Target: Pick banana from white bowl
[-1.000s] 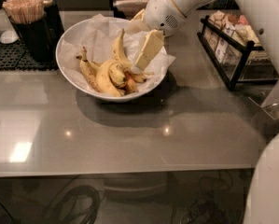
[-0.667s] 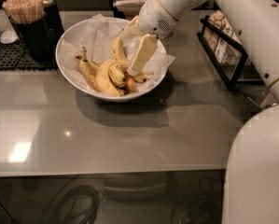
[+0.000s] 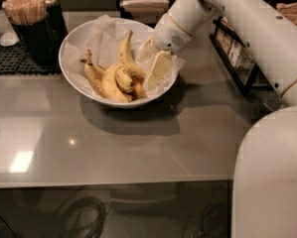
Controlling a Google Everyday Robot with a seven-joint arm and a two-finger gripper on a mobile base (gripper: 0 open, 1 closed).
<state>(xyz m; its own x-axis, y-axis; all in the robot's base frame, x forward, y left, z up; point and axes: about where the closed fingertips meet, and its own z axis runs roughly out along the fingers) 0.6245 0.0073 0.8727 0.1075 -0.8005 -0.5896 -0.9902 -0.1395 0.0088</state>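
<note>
The white bowl, lined with crinkled white paper, stands on the grey counter and holds several bananas. The curved yellow banana leans upright in the middle, its tip pointing up. A browner spotted banana lies at the left and a fat yellow one at the front. My gripper hangs inside the bowl's right side, just right of the curved banana. Its cream fingers stand apart and hold nothing. The bananas' right ends are hidden behind the fingers.
A dark cup of wooden stir sticks stands left of the bowl on a black mat. A black wire rack stands at the right. My white arm crosses the upper right, and my body fills the lower right.
The gripper has come down and in from above the bowl's right rim to just beside the bananas. The bananas and the bowl have not moved.
</note>
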